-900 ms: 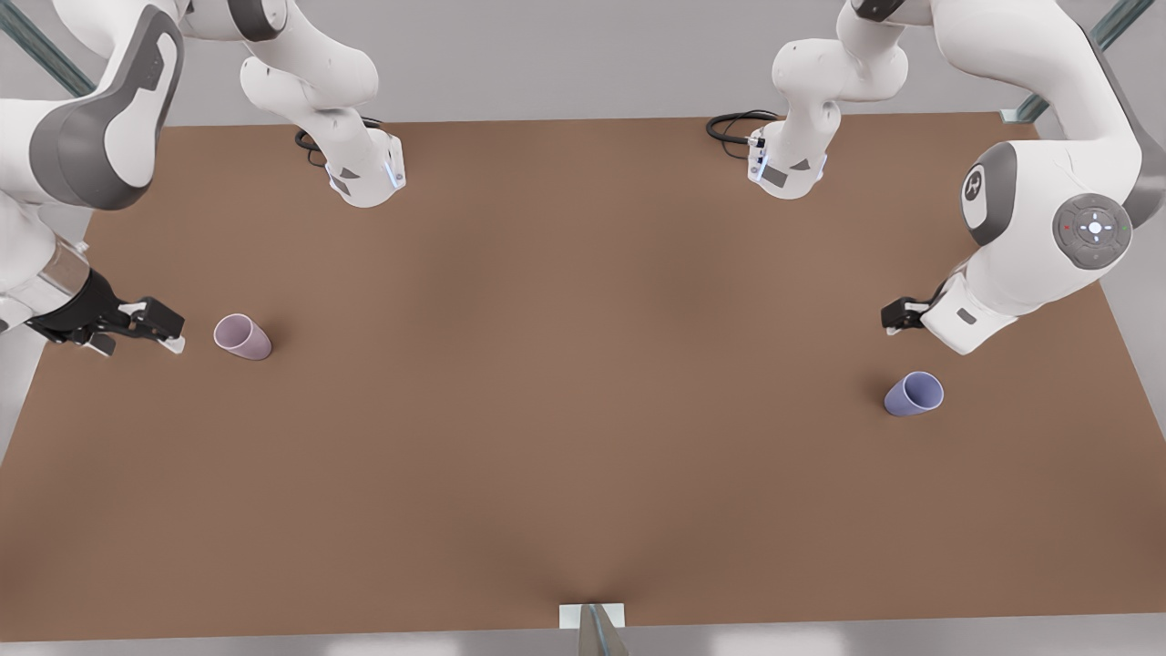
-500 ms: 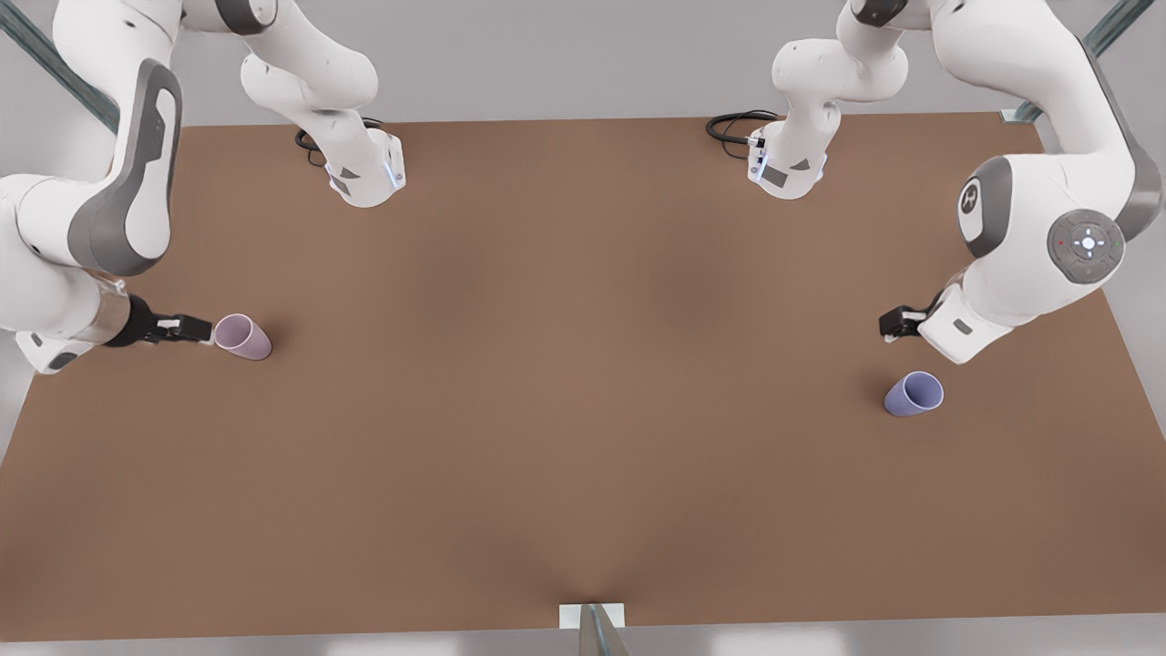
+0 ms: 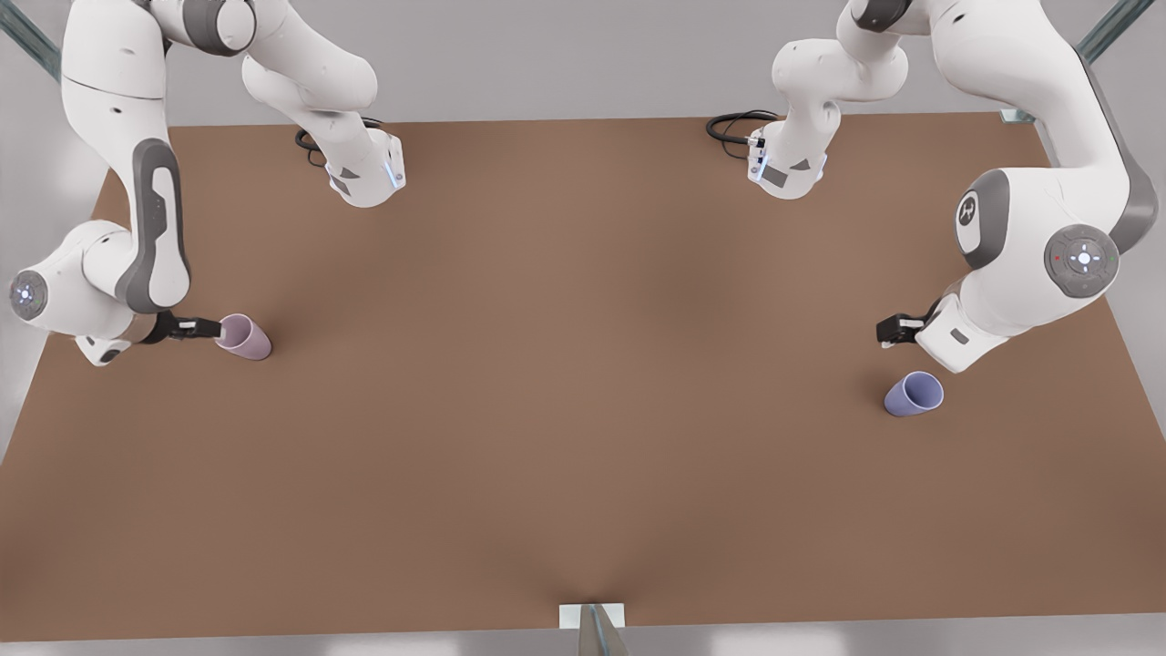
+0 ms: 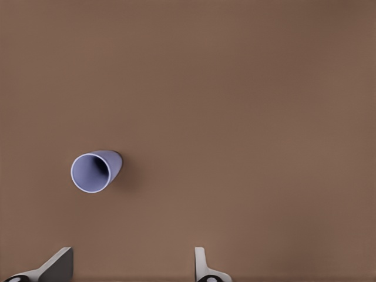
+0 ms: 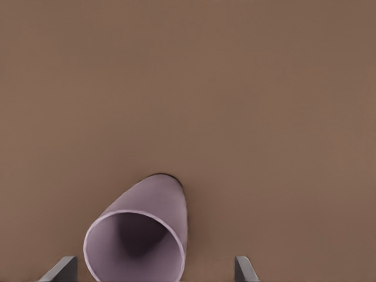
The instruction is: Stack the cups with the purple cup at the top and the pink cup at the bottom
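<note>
The pink cup [image 3: 244,337] stands on the brown table [image 3: 565,383] near the front view's left edge. My right gripper [image 3: 209,329] sits right beside it, open, with its fingertips [image 5: 245,270] on either side of the pink cup [image 5: 141,235] rim. The purple cup [image 3: 914,394] stands near the front view's right edge. My left gripper [image 3: 885,333] hovers a short way behind it, apart from it. In the left wrist view the left gripper [image 4: 129,267] is open, its fingers [image 4: 202,264] empty, and the purple cup [image 4: 95,171] lies ahead and off to one side.
Both arm bases [image 3: 364,173] [image 3: 788,169] stand at the table's far edge, with black cables beside them. A small metal bracket [image 3: 592,620] sits at the middle of the near edge. A wide stretch of bare table separates the two cups.
The right gripper has moved toward the front view's right, up to the pink cup, and its arm has swung round. The left arm has dropped slightly; neither cup has moved.
</note>
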Tool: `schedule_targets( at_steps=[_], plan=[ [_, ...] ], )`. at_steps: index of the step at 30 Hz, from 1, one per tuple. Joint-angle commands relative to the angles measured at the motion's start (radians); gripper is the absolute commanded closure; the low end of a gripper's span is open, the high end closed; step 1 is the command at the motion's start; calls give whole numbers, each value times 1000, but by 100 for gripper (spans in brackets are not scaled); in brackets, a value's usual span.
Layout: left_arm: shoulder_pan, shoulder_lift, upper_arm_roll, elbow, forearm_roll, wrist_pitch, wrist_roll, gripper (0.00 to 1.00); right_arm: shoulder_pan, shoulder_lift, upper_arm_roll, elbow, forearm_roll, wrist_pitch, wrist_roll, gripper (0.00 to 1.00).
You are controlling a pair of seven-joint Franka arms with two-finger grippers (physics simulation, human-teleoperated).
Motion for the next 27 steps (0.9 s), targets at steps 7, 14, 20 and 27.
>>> schedule_targets(
  at_steps=[7, 14, 20, 27],
  plan=[
    [2, 4, 0, 0, -2, -1, 3, 0, 4, 26, -22, -63, 2, 257, -606, 0],
    [2, 7, 0, 0, -2, 1, 5, 0, 6, 31, -22, -117, 2, 286, -606, 9],
    [3, 7, 0, 0, -2, 1, 5, 0, 7, 55, -19, -128, 3, 327, -606, 32],
    [3, 7, 8, 0, -3, 1, 7, 0, 24, 51, -18, -146, 7, 324, -593, 73]
  ],
)
